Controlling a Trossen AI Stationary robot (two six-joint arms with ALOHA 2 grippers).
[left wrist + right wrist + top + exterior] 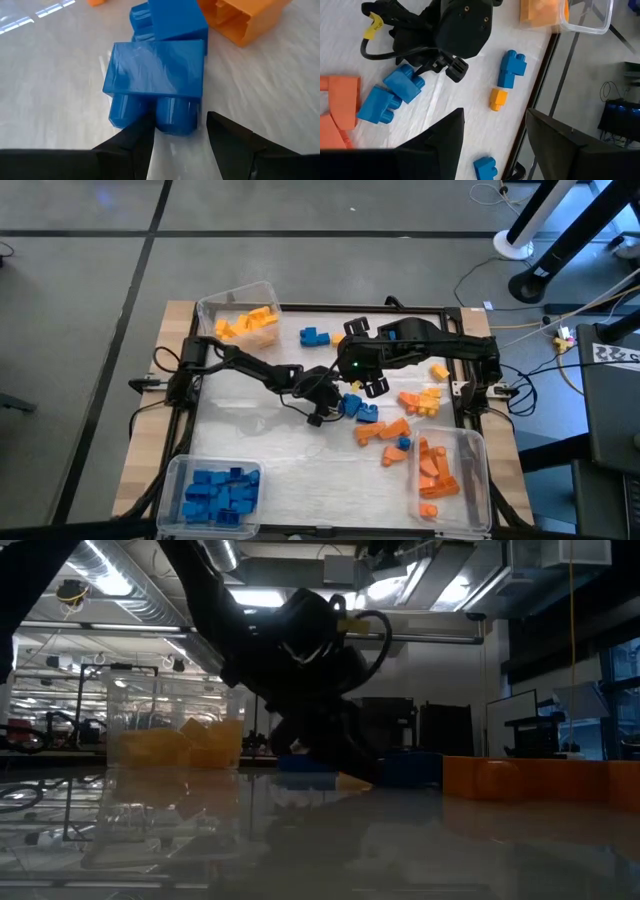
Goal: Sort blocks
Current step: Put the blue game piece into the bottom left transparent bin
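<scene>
The left tool (330,408) is down at the middle of the surface (250,430), its two dark fingers (132,142) spread apart and grasping nothing. A blue block (155,85) lies flat on the surface right at the fingertips, studs pointing toward the tool; one finger seems to touch the studs, the other stands just clear. A second blue block (172,17) rests against the far side of the first, and an orange block (240,20) lies just beyond.

From above, this blue pair (358,407) sits at about 3 o'clock of the left tool. The right tool (372,385) hovers just beside, at about 1 o'clock of the pair, fingers released and empty.

More orange blocks (385,430) lie scattered toward 4 o'clock. The bin with yellow blocks (245,325) stands at 10 o'clock, the bin of blue ones (220,492) at 7 o'clock, the bin of orange ones (437,470) at 5 o'clock.
</scene>
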